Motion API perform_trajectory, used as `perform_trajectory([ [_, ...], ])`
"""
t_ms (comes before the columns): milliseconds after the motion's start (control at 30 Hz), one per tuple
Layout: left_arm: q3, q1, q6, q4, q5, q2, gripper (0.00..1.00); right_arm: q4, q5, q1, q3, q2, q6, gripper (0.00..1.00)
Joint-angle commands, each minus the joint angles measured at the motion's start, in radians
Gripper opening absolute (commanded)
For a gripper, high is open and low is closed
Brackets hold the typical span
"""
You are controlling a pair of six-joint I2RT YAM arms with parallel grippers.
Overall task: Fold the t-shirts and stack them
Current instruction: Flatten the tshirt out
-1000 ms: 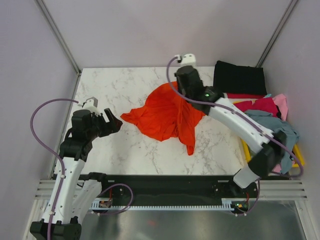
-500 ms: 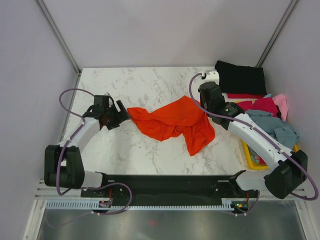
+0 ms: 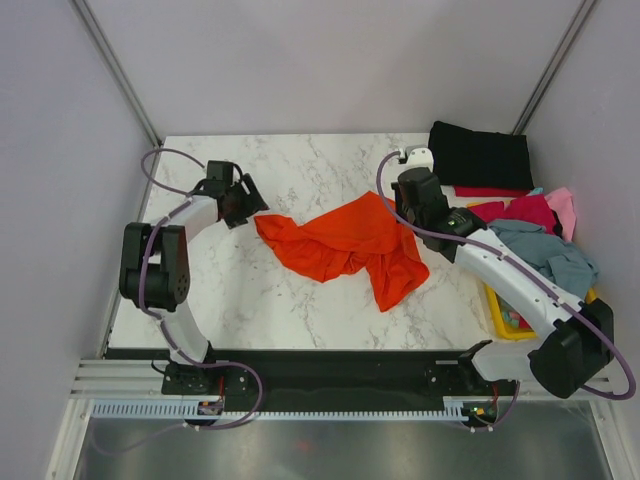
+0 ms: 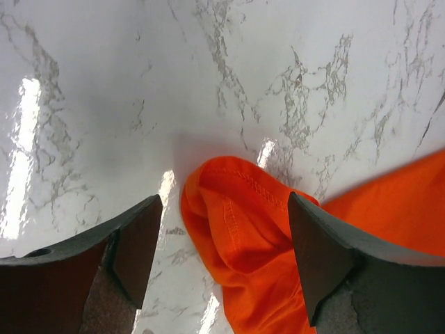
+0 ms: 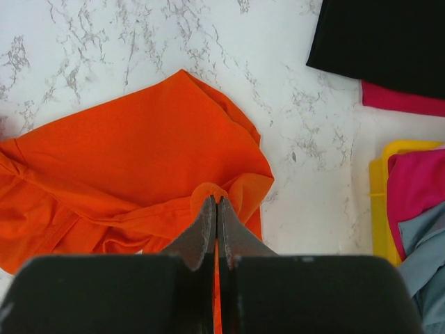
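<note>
marble table (image 3: 300,170): our right gripper (image 5: 215,203) pinches the orange t-shirt (image 3: 340,240); our left gripper (image 4: 224,216), jaws apart, seemingly straddles its left corner.

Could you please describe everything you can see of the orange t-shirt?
The orange t-shirt is bright, soft cloth, crumpled and unfolded, lying on the marble table. The right pincer is shut on a fold at its right side. The open left pincer straddles its stitched left corner.
</note>
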Motion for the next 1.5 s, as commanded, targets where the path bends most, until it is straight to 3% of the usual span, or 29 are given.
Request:
perform_trajectory([
  [0, 0.083, -0.002, -0.017, 0.034, 0.007, 0.055, 0.79, 0.031, -0.021, -0.001, -0.015, -0.015, 0.004, 0.00],
  [200, 0.078, -0.003, -0.031, 0.049, 0.018, 0.089, 0.63, 0.039, -0.004, -0.004, -0.024, -0.007, -0.008, 0.00],
  [233, 0.080, -0.003, -0.029, 0.048, 0.016, 0.092, 0.55, 0.039, -0.007, -0.001, -0.023, -0.004, -0.008, 0.00],
  [433, 0.049, -0.003, -0.029, 0.049, 0.022, 0.090, 0.44, 0.042, -0.008, -0.002, -0.021, 0.013, -0.008, 0.00],
  [867, 0.000, -0.008, -0.036, 0.043, 0.015, 0.086, 0.39, 0.037, -0.014, -0.008, -0.023, -0.007, -0.005, 0.00],
  [967, -0.002, -0.009, -0.036, 0.043, 0.019, 0.087, 0.28, 0.039, -0.011, -0.013, -0.024, -0.007, -0.005, 0.00],
  [1067, 0.003, -0.011, -0.031, 0.043, 0.021, 0.076, 0.02, 0.039, -0.010, -0.016, -0.026, -0.004, -0.006, 0.00],
  [1300, 0.058, -0.011, 0.021, -0.043, -0.028, -0.088, 0.02, 0.014, -0.019, -0.024, 0.020, -0.036, 0.001, 0.00],
  [1467, 0.159, -0.011, 0.099, -0.141, -0.038, -0.337, 0.02, 0.014, -0.037, -0.022, 0.101, -0.157, 0.001, 0.00],
])
